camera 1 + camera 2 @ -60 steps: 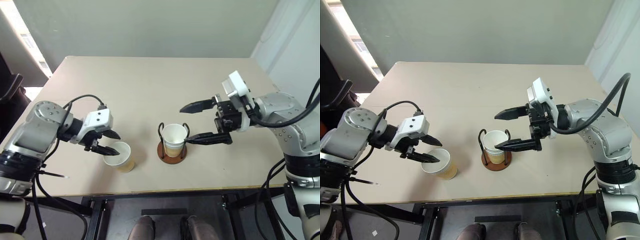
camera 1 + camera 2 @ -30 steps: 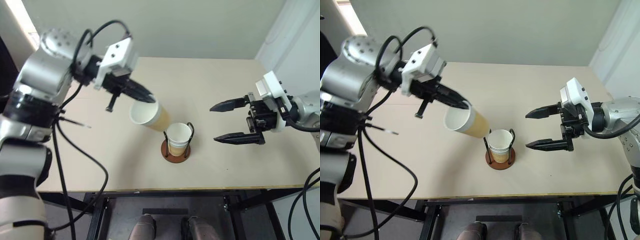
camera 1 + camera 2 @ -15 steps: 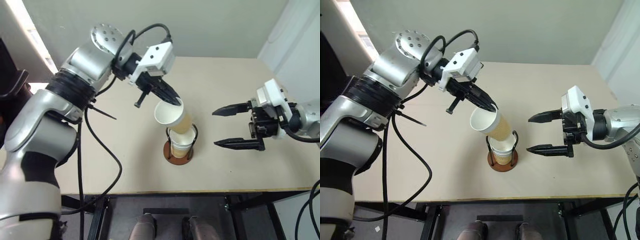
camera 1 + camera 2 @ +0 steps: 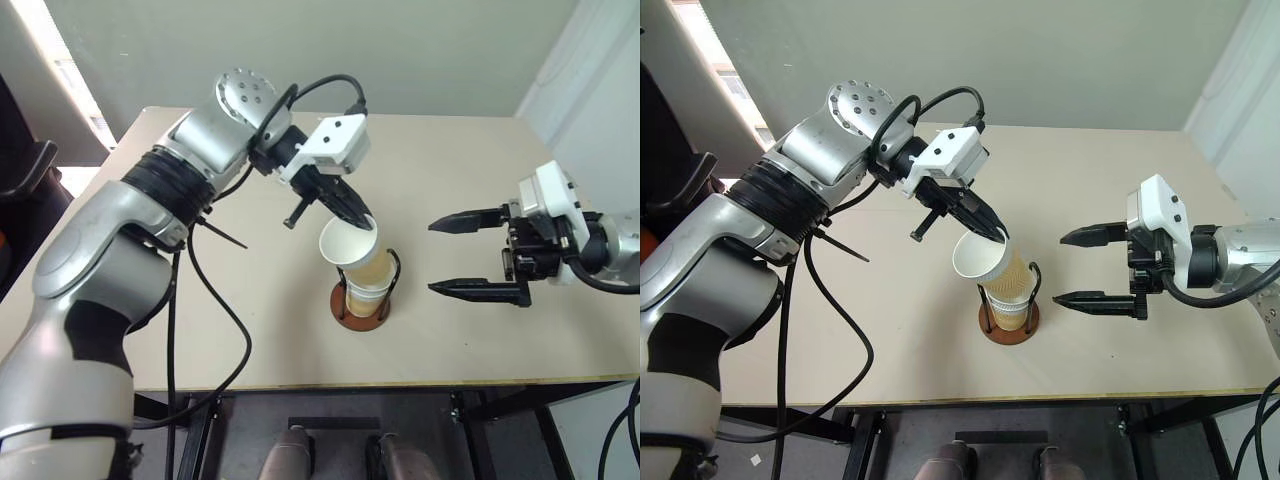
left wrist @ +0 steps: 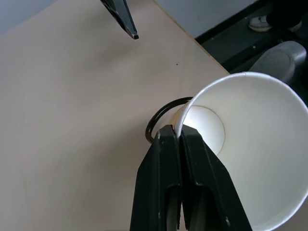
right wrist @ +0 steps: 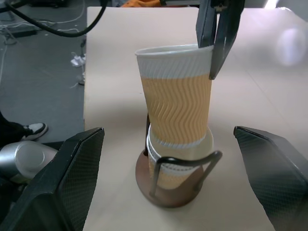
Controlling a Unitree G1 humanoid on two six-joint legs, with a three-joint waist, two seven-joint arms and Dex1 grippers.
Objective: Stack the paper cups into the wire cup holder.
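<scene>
My left gripper [image 4: 366, 226] is shut on the rim of a yellowish-tan paper cup [image 4: 352, 250], one finger inside and one outside. The cup hangs tilted, its bottom dipping into another paper cup [image 6: 177, 155] that stands in the wire cup holder [image 4: 345, 318]. The holder's black wire loops [image 6: 185, 161] rise on either side of the lower cup. In the left wrist view the shut fingers [image 5: 168, 159] pinch the white rim, with the cup's white inside [image 5: 250, 154] beside them. To the right of the holder my right gripper [image 4: 432, 257] stands open, holding nothing.
The beige table [image 4: 250, 330] ends in a front edge close below the holder, with dark floor beyond it. A black cable [image 4: 205, 300] loops down from my left arm over the table's left part.
My left gripper lifted the cup off the table's left side and carried it right and down onto the cup in the holder. The right gripper drew back to the right, still open.
</scene>
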